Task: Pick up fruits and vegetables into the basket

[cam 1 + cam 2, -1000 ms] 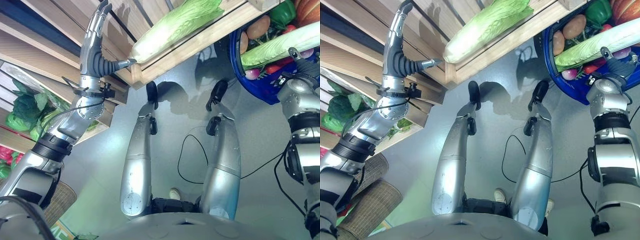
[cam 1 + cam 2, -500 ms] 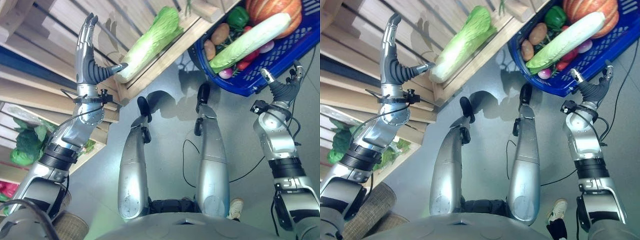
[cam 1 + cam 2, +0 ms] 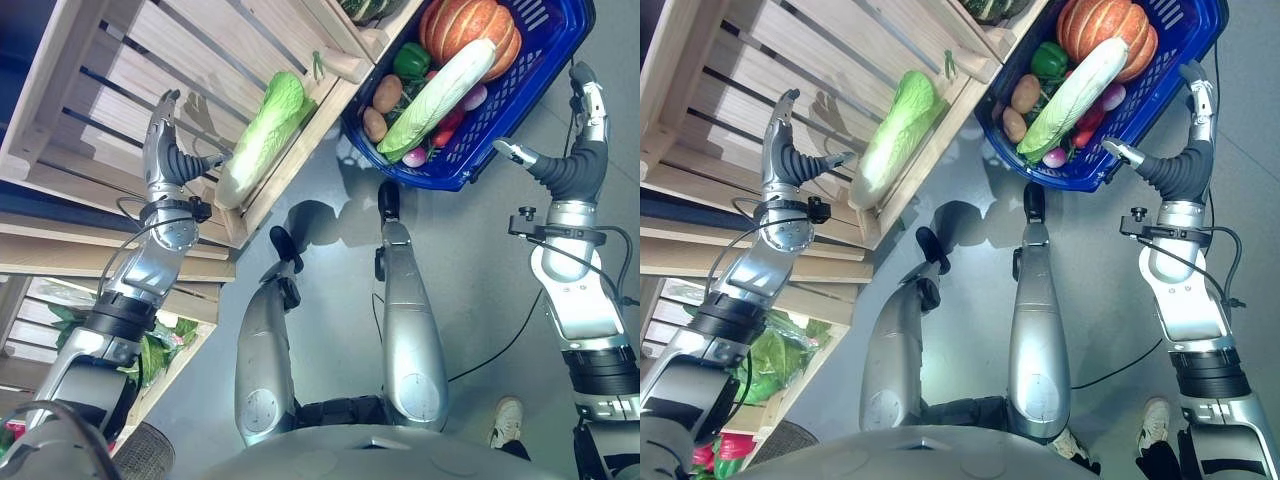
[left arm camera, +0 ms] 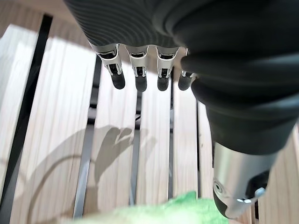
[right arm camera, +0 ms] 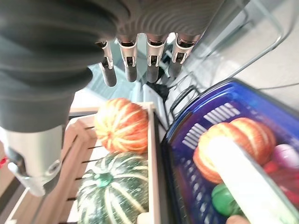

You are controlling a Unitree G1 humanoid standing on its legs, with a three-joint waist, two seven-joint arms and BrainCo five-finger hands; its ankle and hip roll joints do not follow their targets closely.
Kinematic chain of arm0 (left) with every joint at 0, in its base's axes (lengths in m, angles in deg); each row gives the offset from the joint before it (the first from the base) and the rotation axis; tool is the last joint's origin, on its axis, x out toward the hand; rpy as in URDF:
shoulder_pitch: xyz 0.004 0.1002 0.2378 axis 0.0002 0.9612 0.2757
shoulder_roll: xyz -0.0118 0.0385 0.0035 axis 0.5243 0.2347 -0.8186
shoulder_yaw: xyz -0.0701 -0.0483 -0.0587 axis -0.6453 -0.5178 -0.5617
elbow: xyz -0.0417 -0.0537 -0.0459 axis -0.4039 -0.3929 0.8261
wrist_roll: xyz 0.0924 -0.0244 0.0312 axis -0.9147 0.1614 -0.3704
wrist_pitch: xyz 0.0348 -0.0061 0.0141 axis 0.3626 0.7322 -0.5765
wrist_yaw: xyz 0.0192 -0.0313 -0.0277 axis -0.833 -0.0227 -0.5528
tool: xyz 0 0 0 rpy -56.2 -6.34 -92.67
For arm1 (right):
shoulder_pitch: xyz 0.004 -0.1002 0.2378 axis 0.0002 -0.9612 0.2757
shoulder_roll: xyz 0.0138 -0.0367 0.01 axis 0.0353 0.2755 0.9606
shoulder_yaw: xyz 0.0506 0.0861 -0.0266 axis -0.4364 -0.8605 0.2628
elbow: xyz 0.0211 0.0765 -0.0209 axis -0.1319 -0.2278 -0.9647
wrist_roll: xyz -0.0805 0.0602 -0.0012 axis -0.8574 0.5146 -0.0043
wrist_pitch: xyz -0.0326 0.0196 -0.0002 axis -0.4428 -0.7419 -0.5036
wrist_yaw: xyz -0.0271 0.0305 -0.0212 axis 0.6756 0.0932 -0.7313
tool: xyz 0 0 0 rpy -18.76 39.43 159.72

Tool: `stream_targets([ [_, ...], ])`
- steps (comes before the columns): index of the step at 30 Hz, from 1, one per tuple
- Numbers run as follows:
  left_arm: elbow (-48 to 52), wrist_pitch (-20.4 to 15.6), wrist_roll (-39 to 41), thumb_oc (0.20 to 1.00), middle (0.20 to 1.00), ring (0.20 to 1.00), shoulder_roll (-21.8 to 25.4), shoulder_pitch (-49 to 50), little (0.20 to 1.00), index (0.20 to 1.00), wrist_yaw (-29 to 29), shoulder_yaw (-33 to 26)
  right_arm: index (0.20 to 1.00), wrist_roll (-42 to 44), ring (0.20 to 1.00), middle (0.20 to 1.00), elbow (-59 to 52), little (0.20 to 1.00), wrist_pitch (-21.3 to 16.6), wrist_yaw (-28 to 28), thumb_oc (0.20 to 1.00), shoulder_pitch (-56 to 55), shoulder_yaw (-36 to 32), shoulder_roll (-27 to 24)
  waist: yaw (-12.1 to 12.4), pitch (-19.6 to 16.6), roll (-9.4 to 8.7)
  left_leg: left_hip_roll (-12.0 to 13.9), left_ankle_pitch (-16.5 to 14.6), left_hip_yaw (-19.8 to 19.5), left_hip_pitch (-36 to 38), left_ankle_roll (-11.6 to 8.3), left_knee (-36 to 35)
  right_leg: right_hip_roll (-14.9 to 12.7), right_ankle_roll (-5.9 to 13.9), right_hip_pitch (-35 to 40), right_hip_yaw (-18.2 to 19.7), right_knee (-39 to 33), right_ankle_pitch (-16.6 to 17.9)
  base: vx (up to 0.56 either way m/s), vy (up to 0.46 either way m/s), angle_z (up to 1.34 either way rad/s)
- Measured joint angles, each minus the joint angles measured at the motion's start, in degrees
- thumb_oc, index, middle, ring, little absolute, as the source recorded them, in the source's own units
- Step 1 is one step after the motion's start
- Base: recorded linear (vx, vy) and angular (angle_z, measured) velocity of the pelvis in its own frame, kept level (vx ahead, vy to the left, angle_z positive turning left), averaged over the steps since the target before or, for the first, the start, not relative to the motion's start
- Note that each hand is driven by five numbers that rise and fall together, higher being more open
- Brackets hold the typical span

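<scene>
basket (image 3: 520, 85): one pumpkin (image 3: 470, 25), two potatoes (image 3: 387, 92), one pepper (image 3: 411, 60).

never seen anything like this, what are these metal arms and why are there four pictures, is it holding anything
It is a two-legged humanoid robot. Two pictures come from cameras in its head, looking down; the other two sit on its wrists, looking along the fingers. The left robot hand hangs open above a slatted wooden crate, beside a long pale green cabbage. The right robot hand is open next to a blue plastic basket already holding an orange pumpkin, a second long cabbage and smaller vegetables. Neither robot hand holds anything.
</scene>
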Motion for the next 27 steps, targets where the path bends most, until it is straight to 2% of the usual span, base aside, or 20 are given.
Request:
stream_targets([
  [8, -9.28, 1.35, 11.32, 1.0, 1.0, 1.0, -5.09, -2.63, 1.0, 1.0, 6.85, 2.37, 1.0, -2.59, 1.0, 1.0, -1.36, 1.0, 0.23, -7.81, 1.0, 4.79, 3.71, -2.57, -1.61, -0.03, -0.08, 0.27, -0.03, 1.3, 0.77, -0.08, -1.05, 0.66, 0.06, 0.23, 0.86, -1.65, 0.65, 0.0, 0.033, -0.08],
  [13, -16.65, 1.39, 16.34, 1.0, 1.0, 1.0, -7.7, -3.53, 1.0, 1.0, 8.0, 2.43, 1.0, -1.93, 1.0, 1.0, -1.36, 1.0, 0.67, -9.96, 1.0, 6.53, 5.45, -2.85, -1.71, -0.03, -0.09, 0.98, 0.14, 1.84, 0.88, -0.42, -1.79, 1.5, -0.23, 0.16, 0.88, -2.42, 0.9, 0.01, 0.017, -0.06],
  [18, -23.5, 0.37, 17.29, 1.0, 1.0, 1.0, -8.74, -7.03, 1.0, 1.0, 7.51, 2.14, 1.0, -1.12, 1.0, 1.0, -1.38, 1.0, 1.07, -12.07, 1.0, 7.89, 7.01, -4.24, -1.95, -0.03, -0.11, 1.1, 0.01, 2.0, 0.9, -0.61, -1.84, 1.68, -0.26, 0.05, 1.06, -2.59, 0.92, 0.01, 0.009, -0.03],
  [23, -28.32, -0.54, 17.57, 1.0, 1.0, 1.0, -8.62, -10.12, 1.0, 1.0, 7.23, 1.74, 1.0, -0.84, 1.0, 1.0, -1.55, 1.0, 1.46, -16.77, 1.0, 10.52, 10.37, -6.4, -2.17, -0.05, -0.15, 1.12, 0.0, 2.28, -0.31, -0.64, -1.84, 1.75, -0.28, -1.49, 1.33, -2.38, 0.94, 0.01, 0.003, -0.02],
  [27, -32.09, -0.73, 17.83, 1.0, 1.0, 1.0, -8.53, -12.76, 1.0, 1.0, 6.65, 1.72, 1.0, 0.34, 1.0, 1.0, -1.51, 1.0, 2.62, -17.48, 1.0, 12.46, 12.39, -6.97, -2.24, -0.04, -0.43, 1.12, 0.01, 2.14, -1.59, -0.65, -1.66, 1.77, -0.31, -2.93, 1.39, -1.76, 0.95, 0.0, 0.0, 0.0],
])
